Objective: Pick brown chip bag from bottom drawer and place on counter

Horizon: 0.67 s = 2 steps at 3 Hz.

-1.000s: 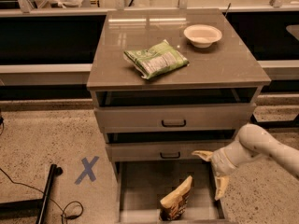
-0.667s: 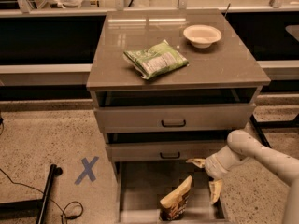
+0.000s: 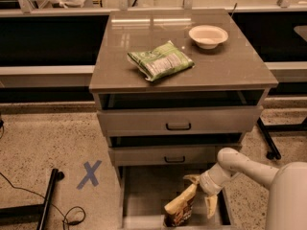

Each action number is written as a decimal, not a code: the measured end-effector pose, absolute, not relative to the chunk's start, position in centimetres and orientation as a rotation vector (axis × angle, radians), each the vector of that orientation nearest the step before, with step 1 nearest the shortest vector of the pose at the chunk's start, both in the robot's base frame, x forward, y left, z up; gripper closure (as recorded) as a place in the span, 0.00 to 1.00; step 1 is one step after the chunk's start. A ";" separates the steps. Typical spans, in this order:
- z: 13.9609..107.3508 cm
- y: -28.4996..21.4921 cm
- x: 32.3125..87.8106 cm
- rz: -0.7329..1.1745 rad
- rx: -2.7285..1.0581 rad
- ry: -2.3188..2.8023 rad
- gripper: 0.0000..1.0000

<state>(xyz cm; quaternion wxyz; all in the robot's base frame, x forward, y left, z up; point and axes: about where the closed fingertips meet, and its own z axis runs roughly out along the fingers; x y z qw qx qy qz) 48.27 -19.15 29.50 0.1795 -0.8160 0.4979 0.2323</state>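
Brown chip bag (image 3: 179, 208) stands tilted on the floor of the open bottom drawer (image 3: 144, 195), near its front. Inside that drawer, just right of the bag's top, the claw (image 3: 202, 193) hangs with fingers spread apart, gripping nothing.

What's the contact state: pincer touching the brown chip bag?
Cannot tell. Camera view: the open pincer sits by the brown chip bag; they overlap at its top edge, neither gap nor contact plain.

single camera, set high in front of the cabinet (image 3: 144, 121) and tilted down toward it. mid range: frame covers the cabinet from counter (image 3: 230, 66) to bottom drawer (image 3: 144, 195), plus floor (image 3: 48, 143) either side. gripper (image 3: 199, 196), fingers (image 3: 211, 207) spread, hangs over the bottom drawer's right part.
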 end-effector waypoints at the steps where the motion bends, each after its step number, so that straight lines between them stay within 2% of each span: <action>1: 27.8 -18.1 48.2 0.626 -2.278 1.393 0.18; 2: 27.6 -17.9 48.0 0.628 -2.275 1.392 0.41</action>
